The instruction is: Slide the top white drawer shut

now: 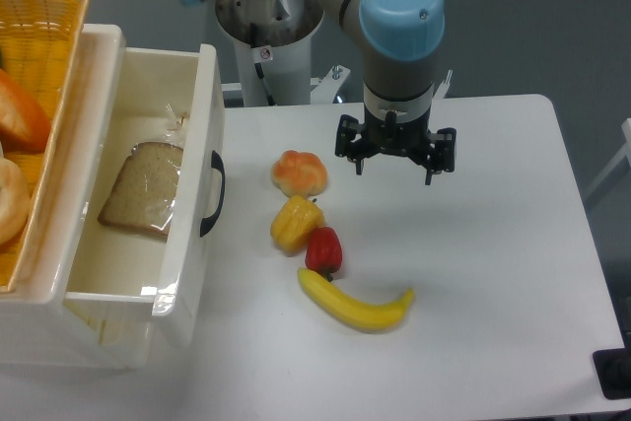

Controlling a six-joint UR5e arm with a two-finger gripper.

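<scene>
The top white drawer [193, 135] stands pulled out to the right from the cabinet at the left of the table. Its black curved handle [211, 194] faces the table's middle. Inside lies a slice of bread in clear wrap [141, 189]. My gripper [395, 153] hangs over the table to the right of the drawer, well apart from the handle, pointing straight down. The black fingers show below the blue wrist, and they are open.
On the table between drawer and gripper lie a bread roll [300, 173], a yellow pepper [294, 223], a red pepper [323, 249] and a banana [357, 307]. A yellow wicker basket [44, 41] with baked goods sits on the cabinet top at left.
</scene>
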